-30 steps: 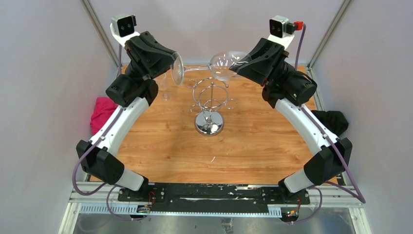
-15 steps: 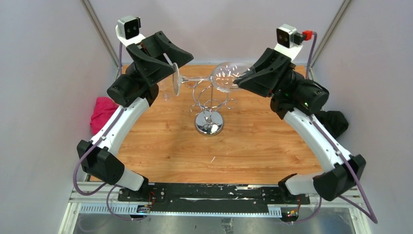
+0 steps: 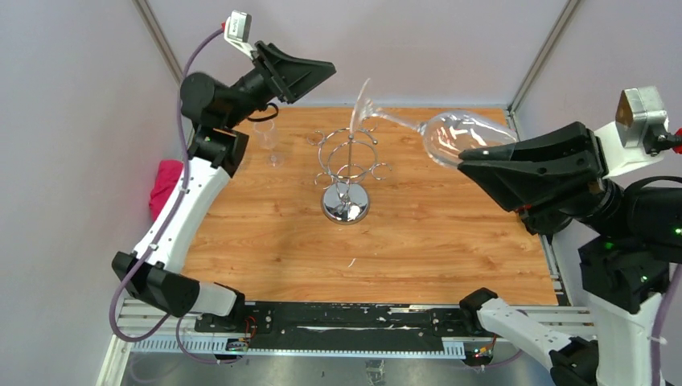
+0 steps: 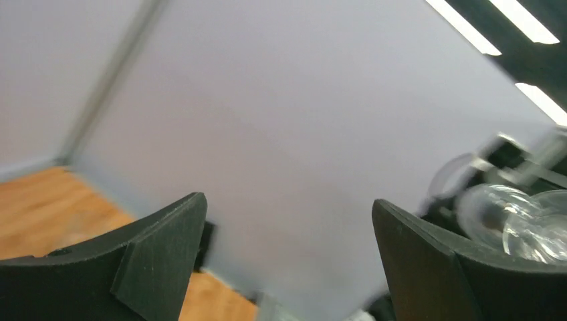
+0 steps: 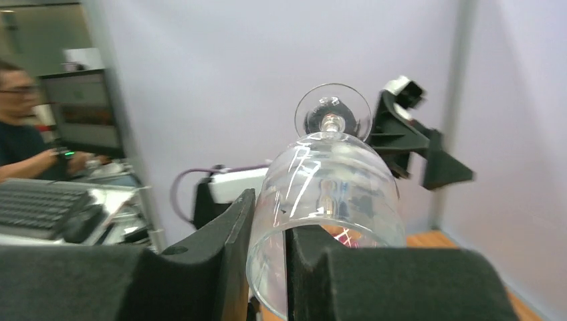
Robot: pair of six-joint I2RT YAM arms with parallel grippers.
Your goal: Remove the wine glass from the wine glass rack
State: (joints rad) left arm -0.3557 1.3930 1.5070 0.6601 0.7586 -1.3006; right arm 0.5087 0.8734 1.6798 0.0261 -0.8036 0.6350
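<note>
R gripper [image 3: 474, 154] clenched on the rim of the clear stemmed wine glass [image 3: 452, 137]. In R wrist cam one finger [image 5: 224, 234] sits outside the bowl and the other inside, w/ the glass wall pinched betw them. Glass lies nearly horizontal in the air, stem + round foot pointing away from gripper, toward 10 o'clk in top view. It's off the shiny chrome wire rack w/ round mirrored base [image 3: 346, 173]: no wire around stem or foot in wrist view. Bowl hangs at approx 2 o'clk from rack, over R side of the wood-grain counter [image 3: 418, 233]; foot is above rack's 12 o'clk side.

L gripper [image 3: 315, 71] is raised high at approx 11 o'clk from rack, released. In L wrist cam its fingers [image 4: 160, 261] stand wide apart w/ nothing betw them, and the held glass shows blurred at far R.

A 2nd, smaller clear stemmed glass [image 3: 269, 138] stands upright on counter at 10 o'clk of rack, apart from it. Pink cloth [image 3: 167, 185] lies at counter's 9 o'clk edge.
</note>
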